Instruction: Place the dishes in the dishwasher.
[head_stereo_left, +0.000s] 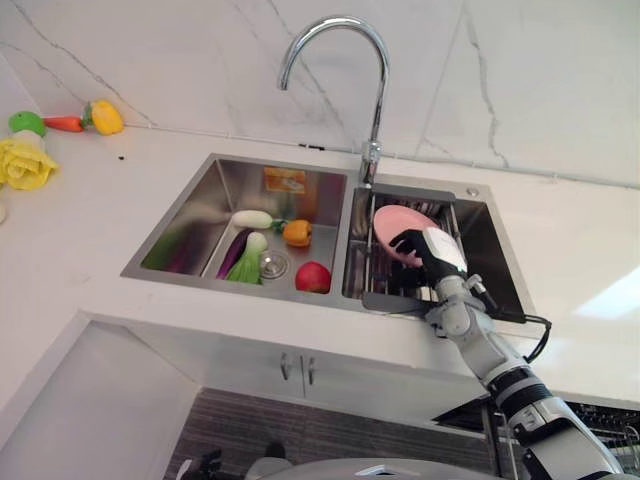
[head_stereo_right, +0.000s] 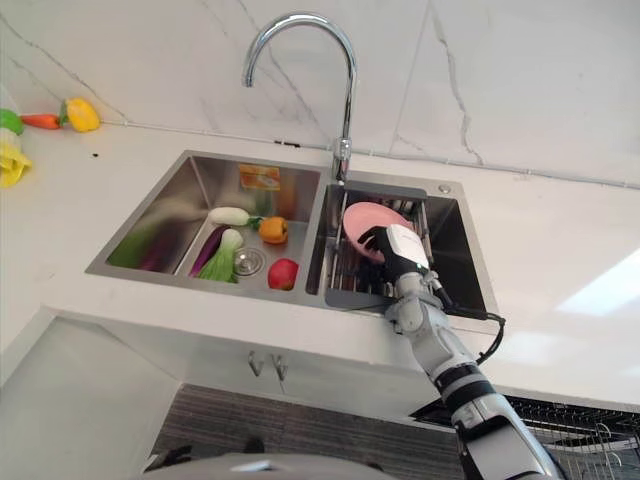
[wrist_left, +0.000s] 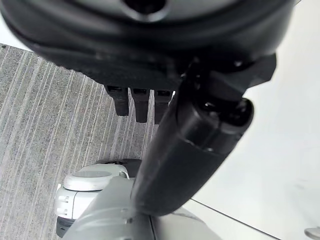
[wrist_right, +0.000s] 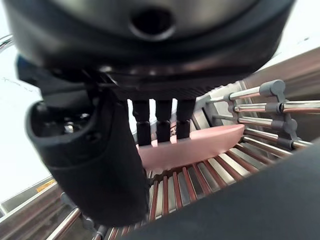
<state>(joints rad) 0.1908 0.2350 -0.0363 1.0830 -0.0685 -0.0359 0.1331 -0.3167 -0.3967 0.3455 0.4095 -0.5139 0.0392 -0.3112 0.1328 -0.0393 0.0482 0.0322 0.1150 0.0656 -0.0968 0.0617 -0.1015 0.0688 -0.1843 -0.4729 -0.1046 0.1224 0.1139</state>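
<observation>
Currently right hand (head_stereo_left: 420, 248) reaches over pink plate (head_stereo_left: 398, 228) in the right-basin rack (wrist_right: 260, 107); fingers half curled, grasp not closed. Curl round the rim before lifting. Left hand (wrist_left: 165, 75) hangs relaxed.

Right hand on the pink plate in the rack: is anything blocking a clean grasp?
Probably not. The right hand is already at the pink plate, its fingers over the rim, and the plate leans alone in the sink rack.

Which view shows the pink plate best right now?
The left eye view: the pink plate stands in the sink rack at the right hand. The right eye view matches. The right wrist view shows its rim behind the fingers.
</observation>
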